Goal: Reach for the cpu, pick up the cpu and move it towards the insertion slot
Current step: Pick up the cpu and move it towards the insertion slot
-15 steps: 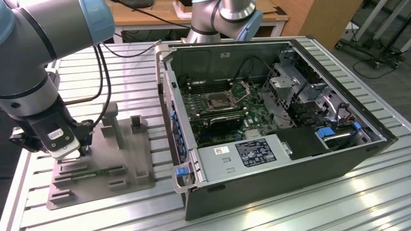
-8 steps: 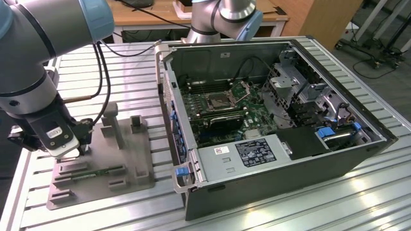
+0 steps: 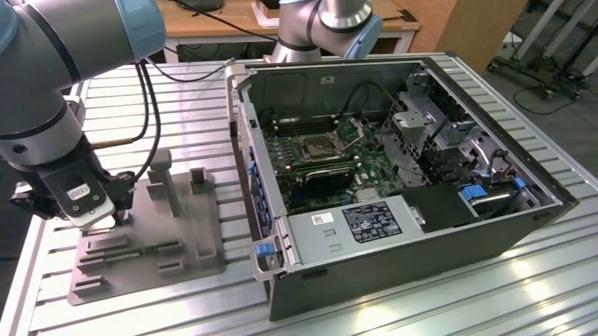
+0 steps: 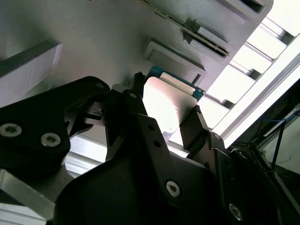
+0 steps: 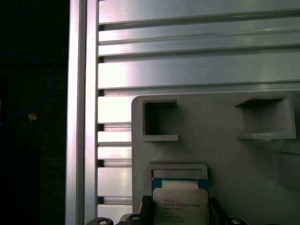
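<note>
The cpu (image 4: pixel 166 101), a small square chip with a silvery top and a blue-green rim, sits between my gripper's (image 4: pixel 167 105) two dark fingers (image 4: pixel 140 105) in both wrist views. The fingers press against its two opposite edges. It is still low over its pocket in the grey plastic tray (image 5: pixel 225 140), where the cpu (image 5: pixel 180 206) and the gripper (image 5: pixel 180 201) also show. In the exterior view my gripper (image 3: pixel 101 220) hangs over the tray (image 3: pixel 187 238) at the exterior view's left. The insertion slot (image 3: pixel 323 147) lies inside the open computer case, well to the exterior view's right.
The open computer case (image 3: pixel 523 210) stands on the ribbed metal table (image 3: pixel 449 308). A slim green memory stick (image 3: pixel 140 250) lies in the tray, and upright posts (image 3: pixel 161 175) rise from it. A second robot arm (image 3: pixel 327 28) stands behind the case. Cables (image 3: pixel 150 105) hang beside my arm.
</note>
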Action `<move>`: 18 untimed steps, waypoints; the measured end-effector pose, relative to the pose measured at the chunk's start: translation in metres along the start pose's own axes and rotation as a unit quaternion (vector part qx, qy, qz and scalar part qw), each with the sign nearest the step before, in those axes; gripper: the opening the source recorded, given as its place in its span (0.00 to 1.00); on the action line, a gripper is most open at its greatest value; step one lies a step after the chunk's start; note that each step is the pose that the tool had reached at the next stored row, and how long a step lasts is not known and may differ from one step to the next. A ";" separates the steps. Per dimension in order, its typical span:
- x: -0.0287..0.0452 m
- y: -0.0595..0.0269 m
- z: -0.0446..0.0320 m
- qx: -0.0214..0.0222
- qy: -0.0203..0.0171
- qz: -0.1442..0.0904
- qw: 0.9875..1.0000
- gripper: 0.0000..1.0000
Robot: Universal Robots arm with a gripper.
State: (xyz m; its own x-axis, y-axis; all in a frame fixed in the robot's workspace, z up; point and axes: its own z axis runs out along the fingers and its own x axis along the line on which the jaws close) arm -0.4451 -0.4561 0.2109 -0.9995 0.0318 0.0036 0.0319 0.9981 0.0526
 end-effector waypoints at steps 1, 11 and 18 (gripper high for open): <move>0.0000 0.0000 -0.0005 0.000 0.000 0.000 1.000 0.55; 0.0000 0.0003 -0.0059 0.000 0.000 0.000 1.000 0.55; 0.0000 0.0004 -0.0070 0.000 0.000 0.000 1.000 0.55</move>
State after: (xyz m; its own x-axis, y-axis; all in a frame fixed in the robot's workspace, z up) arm -0.4451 -0.4561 0.2179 -0.9995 0.0318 0.0036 0.0319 0.9981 0.0525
